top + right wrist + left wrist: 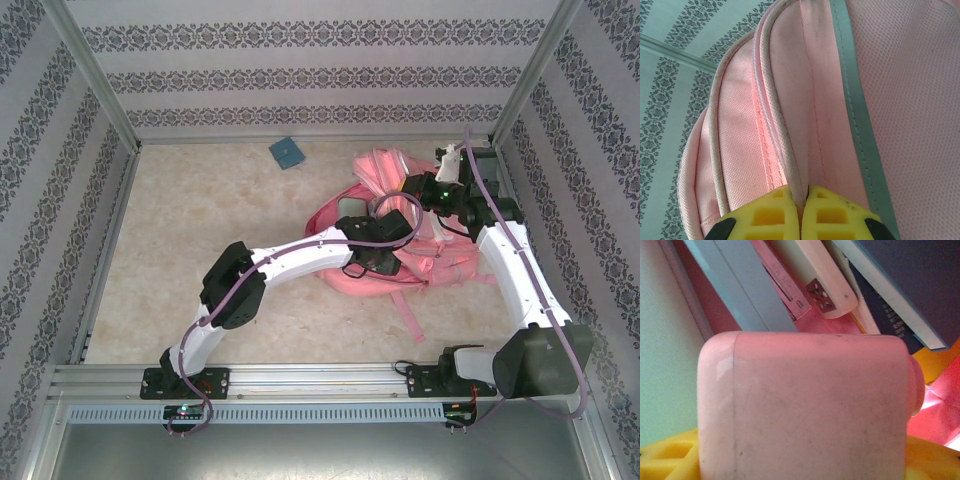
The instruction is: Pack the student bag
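student bag (445,262): pink weave noted, grey trim stripe | boxy item (815,405): pale pink | table (200,200) under bag: beige marbling seen | square (287,152) left of bag: blue | walls (300,75) behind bag: pale, dark floral bands | right gripper fingers (772,215): yellow

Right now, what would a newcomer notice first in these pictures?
The pink backpack lies right of centre on the table, both arms bent over it. The right gripper pinches a fold of its fabric. The left gripper holds a pale pink boxy case between yellow fingers, with books just beyond it.
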Controlling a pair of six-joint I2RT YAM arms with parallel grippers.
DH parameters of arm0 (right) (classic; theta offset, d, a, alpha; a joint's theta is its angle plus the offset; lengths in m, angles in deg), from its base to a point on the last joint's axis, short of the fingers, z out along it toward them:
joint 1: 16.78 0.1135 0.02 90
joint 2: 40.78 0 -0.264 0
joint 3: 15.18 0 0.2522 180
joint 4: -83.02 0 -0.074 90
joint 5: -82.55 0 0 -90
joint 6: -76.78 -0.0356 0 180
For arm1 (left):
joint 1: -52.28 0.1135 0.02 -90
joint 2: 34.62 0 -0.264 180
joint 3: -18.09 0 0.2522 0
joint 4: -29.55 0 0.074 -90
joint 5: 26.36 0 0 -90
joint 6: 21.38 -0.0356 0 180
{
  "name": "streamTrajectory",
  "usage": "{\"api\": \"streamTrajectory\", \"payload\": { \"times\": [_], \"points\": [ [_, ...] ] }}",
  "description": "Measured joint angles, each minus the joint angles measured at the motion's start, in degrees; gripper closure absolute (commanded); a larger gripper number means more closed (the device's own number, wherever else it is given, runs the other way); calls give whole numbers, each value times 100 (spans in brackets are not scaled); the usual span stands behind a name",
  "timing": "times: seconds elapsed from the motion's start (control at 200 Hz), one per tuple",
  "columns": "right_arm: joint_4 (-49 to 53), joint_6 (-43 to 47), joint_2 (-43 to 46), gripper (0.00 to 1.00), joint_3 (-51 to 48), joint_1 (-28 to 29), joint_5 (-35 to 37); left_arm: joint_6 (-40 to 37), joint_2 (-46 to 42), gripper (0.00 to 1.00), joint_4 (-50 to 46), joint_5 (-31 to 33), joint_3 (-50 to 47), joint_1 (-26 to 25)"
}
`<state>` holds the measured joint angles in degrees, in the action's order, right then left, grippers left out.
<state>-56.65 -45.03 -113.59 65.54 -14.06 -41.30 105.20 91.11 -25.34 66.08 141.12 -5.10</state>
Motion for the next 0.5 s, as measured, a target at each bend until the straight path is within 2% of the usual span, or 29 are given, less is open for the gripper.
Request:
{"api": "streamTrajectory", "payload": {
  "times": [0.125,0.205,0.29,0.5],
  "points": [
    [2,0,0,94,0,0,2,-94,0,29,170,-271,-44,-4],
    [2,0,0,94,0,0,2,-138,0,16,221,-372,-44,-4],
    [2,0,0,93,0,0,2,-179,0,9,219,-380,-42,-4],
    [2,2,0,94,0,0,2,-188,0,8,210,-323,-39,-7]
  ]
}}
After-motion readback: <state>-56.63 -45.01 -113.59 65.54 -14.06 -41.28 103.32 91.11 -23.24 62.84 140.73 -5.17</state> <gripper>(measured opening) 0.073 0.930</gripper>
